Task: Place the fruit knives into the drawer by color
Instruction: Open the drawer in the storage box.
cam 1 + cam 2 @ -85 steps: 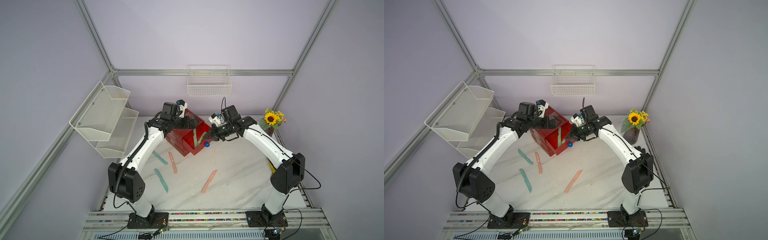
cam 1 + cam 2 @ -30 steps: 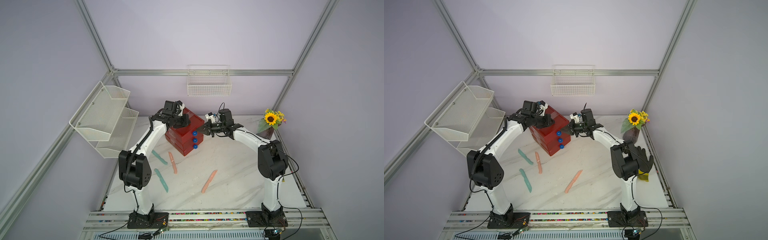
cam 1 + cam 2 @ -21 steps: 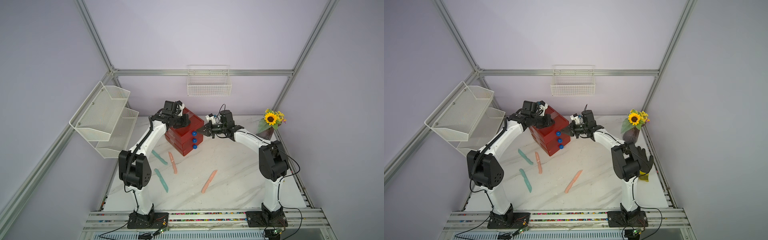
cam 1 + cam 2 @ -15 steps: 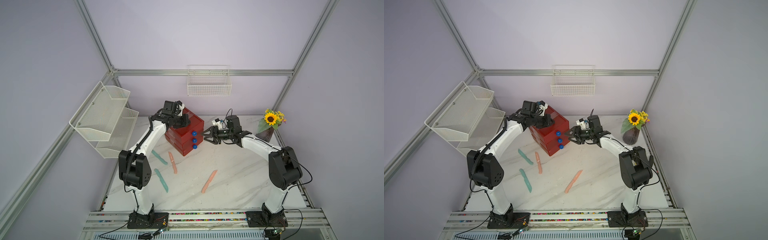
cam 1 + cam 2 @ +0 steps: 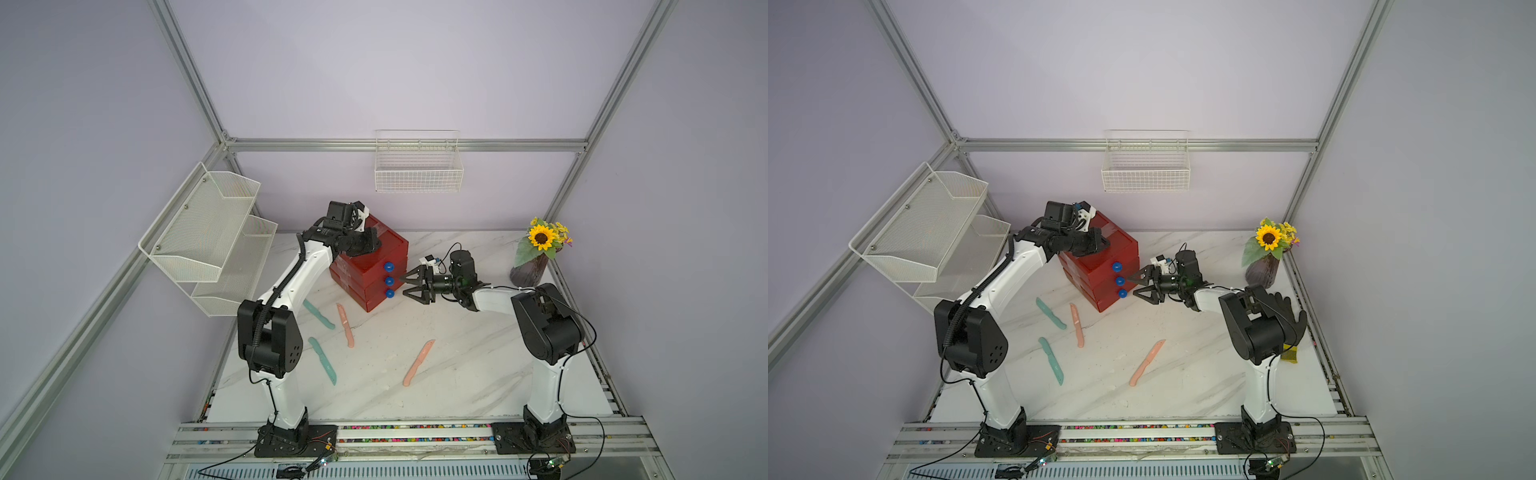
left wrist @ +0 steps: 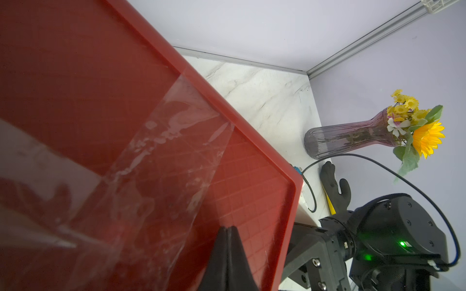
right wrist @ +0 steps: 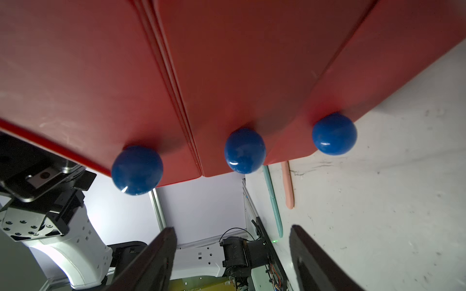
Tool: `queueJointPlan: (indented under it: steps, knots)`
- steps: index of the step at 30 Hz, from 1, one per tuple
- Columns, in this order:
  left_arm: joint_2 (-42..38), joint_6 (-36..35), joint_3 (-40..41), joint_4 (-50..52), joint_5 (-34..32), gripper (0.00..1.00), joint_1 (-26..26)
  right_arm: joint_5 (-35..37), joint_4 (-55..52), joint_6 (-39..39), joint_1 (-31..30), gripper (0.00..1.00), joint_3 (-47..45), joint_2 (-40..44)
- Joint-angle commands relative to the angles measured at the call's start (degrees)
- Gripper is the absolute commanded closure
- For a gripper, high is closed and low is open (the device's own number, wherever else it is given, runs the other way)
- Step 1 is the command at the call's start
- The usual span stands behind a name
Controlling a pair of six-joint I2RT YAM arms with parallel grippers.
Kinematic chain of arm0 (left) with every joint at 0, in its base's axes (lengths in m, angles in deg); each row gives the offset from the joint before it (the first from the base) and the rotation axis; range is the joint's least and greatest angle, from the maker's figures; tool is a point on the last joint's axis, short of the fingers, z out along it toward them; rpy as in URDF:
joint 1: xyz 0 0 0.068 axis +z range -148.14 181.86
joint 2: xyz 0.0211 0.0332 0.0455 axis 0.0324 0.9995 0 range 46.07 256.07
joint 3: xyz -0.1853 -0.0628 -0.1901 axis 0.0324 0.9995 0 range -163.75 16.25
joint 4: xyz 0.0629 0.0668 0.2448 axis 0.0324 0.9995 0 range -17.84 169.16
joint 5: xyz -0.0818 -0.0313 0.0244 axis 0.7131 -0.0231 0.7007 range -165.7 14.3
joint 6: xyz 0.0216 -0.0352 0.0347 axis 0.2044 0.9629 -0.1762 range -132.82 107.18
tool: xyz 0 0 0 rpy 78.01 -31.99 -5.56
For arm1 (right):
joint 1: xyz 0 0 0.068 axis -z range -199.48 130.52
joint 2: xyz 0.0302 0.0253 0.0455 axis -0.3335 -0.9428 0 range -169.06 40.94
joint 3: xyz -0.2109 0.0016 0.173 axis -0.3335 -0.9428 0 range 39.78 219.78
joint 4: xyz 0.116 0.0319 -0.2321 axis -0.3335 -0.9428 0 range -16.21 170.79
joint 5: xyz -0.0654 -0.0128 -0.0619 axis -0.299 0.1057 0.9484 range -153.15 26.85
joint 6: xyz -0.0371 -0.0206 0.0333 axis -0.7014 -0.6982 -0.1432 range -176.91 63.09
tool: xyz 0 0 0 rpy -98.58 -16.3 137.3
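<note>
The red drawer cabinet (image 5: 365, 272) (image 5: 1090, 270) stands at the back of the marble table with all three drawers pushed in. Each drawer front (image 7: 227, 75) carries a blue knob (image 7: 245, 150). My left gripper (image 5: 374, 242) (image 6: 228, 228) is shut and empty, its tips resting on the cabinet's top (image 6: 100, 88). My right gripper (image 5: 404, 286) (image 5: 1132, 286) (image 7: 232, 228) is open and empty, a short way off the knobs. Four fruit knives lie on the table: two teal (image 5: 318, 314) (image 5: 322, 360) and two salmon pink (image 5: 345, 331) (image 5: 418, 362).
A sunflower vase (image 5: 536, 257) stands at the back right, with a black glove (image 5: 1287, 316) near it behind the right arm. A white wire basket (image 5: 417, 166) hangs on the back wall. A two-tier mesh shelf (image 5: 212, 241) juts in from the left.
The drawer that stood open is now shut. My right gripper has opened and moved lower, just in front of the knobs. The left gripper has stayed on the cabinet's top.
</note>
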Motion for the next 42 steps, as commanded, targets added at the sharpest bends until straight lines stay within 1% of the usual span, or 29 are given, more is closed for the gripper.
queueJointPlan:
  steps: [1,18,23,26,28,31,34,36,40,42]
  knots:
    - [2.32,-0.1,1.86,5.21,-1.06,1.0,0.46,-0.7,10.6,5.74,-0.48,0.29,0.47,-2.5]
    - [2.71,0.3,2.4,4.54,0.18,1.0,1.16,0.22,11.28,7.56,-2.33,0.37,9.31,-11.09]
    - [2.6,0.34,2.54,4.46,0.27,1.0,1.34,-0.05,11.54,8.54,-2.99,0.43,11.38,-13.16]
    - [2.56,0.43,2.53,4.46,0.24,1.0,1.51,-0.5,11.08,8.52,-3.29,0.51,12.13,-13.79]
    - [2.61,0.41,2.7,4.43,0.33,1.0,1.51,-0.65,10.77,8.35,-3.38,0.54,12.46,-13.98]
    - [2.6,0.48,2.75,4.36,0.43,1.0,1.56,-0.25,10.73,8.35,-3.43,0.67,12.84,-14.19]
    - [2.59,0.48,2.9,4.25,0.59,1.0,1.76,0.02,10.9,8.48,-3.41,0.75,13.28,-14.57]
    - [2.53,0.5,2.91,4.27,0.58,1.0,1.74,0.22,10.97,8.49,-3.46,0.84,13.27,-14.59]
    - [2.26,0.56,2.82,4.1,0.73,1.0,1.92,-0.42,11.0,7.91,-3.38,0.84,11.19,-13.27]
    - [2.19,0.56,2.83,4.14,0.71,1.0,2.2,-0.8,9.57,6.17,-3.4,0.85,8.63,-11.41]
